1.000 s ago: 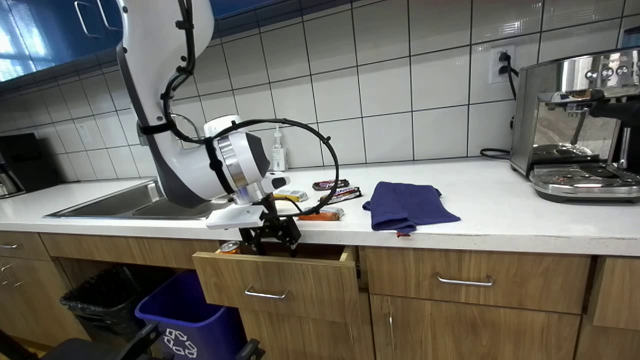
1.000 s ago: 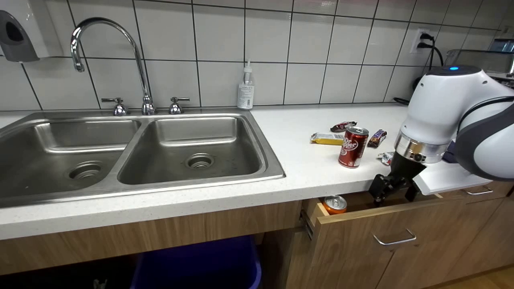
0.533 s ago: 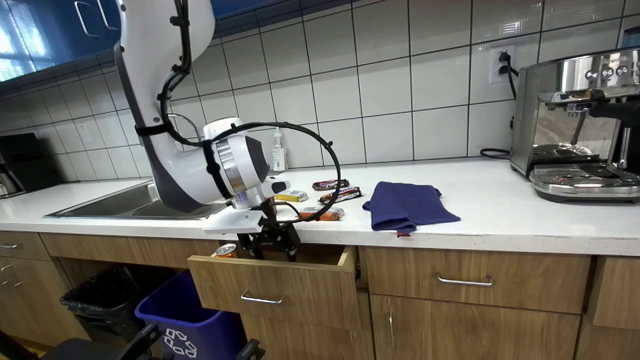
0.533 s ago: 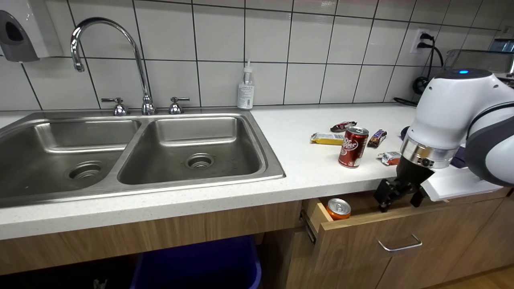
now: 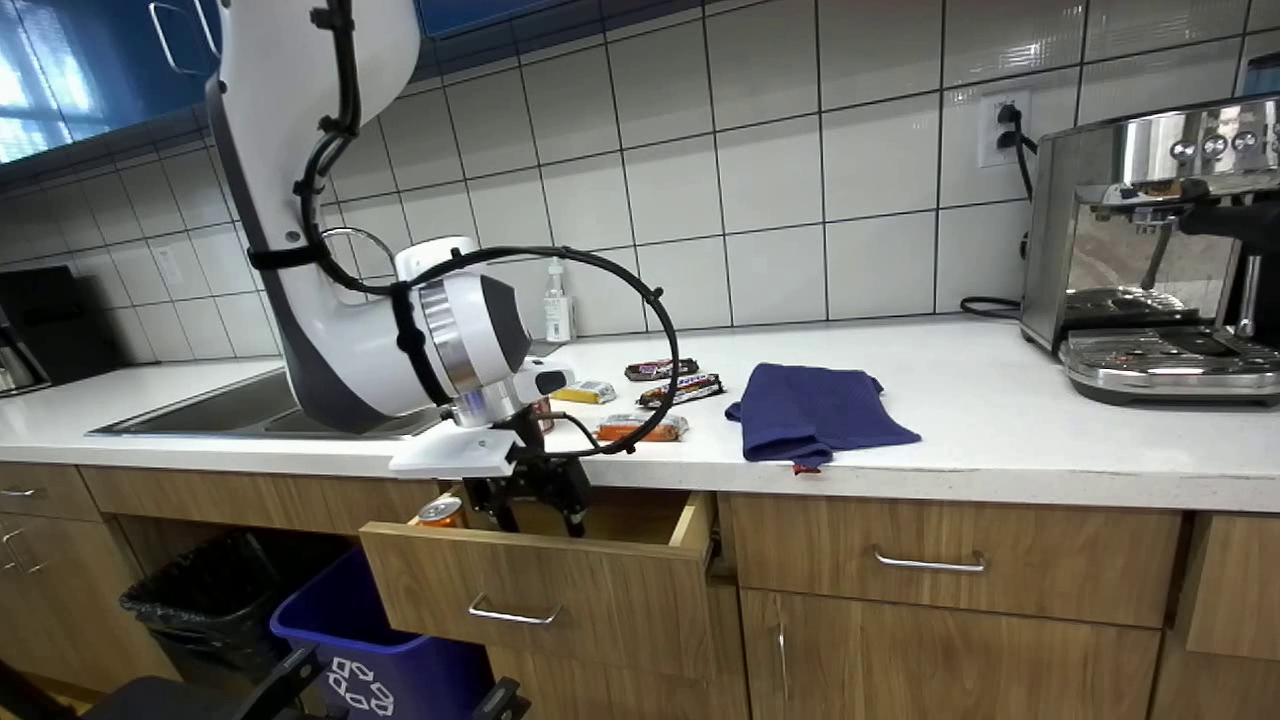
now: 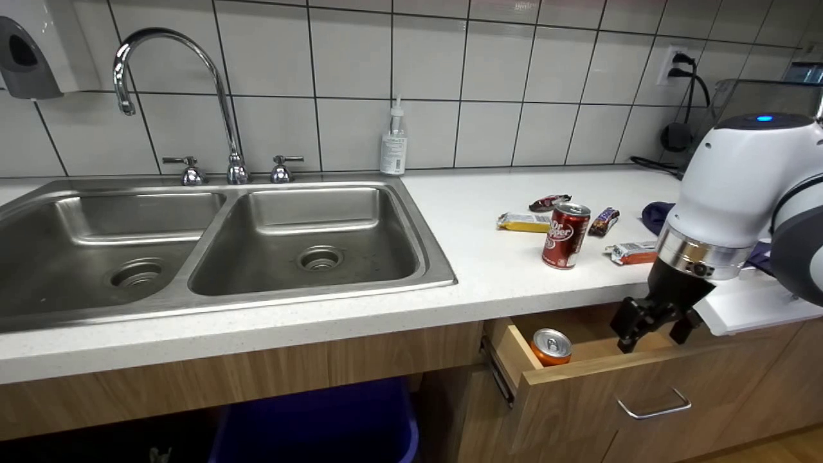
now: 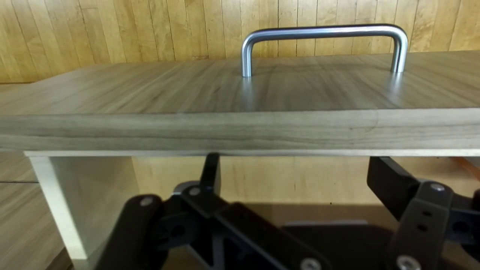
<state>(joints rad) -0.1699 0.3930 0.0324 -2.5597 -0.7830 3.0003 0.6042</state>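
My gripper (image 7: 296, 163) stands open at the inner side of the drawer front, with nothing between its fingers. Both fingertips meet the inner edge of that front in the wrist view; whether they touch it I cannot tell for certain. The wooden drawer (image 5: 620, 595) is pulled part way out, and its metal handle (image 7: 322, 33) is on the outer face, away from my fingers. In both exterior views the gripper (image 6: 652, 342) dips into the drawer from above. An orange can (image 6: 551, 347) stands upright inside, near one end, apart from the gripper.
On the white counter (image 6: 476, 283) are a Dr Pepper can (image 6: 566, 235), several wrapped bars, including an orange one (image 5: 642, 429), and a blue cloth (image 5: 815, 410). A sink (image 6: 321, 238) and an espresso machine (image 5: 1160, 250) flank them. A blue bin (image 5: 385, 640) stands below.
The drawer has come further out from the cabinet, the orange can riding along in it. My gripper has moved outward together with the drawer front, staying open.
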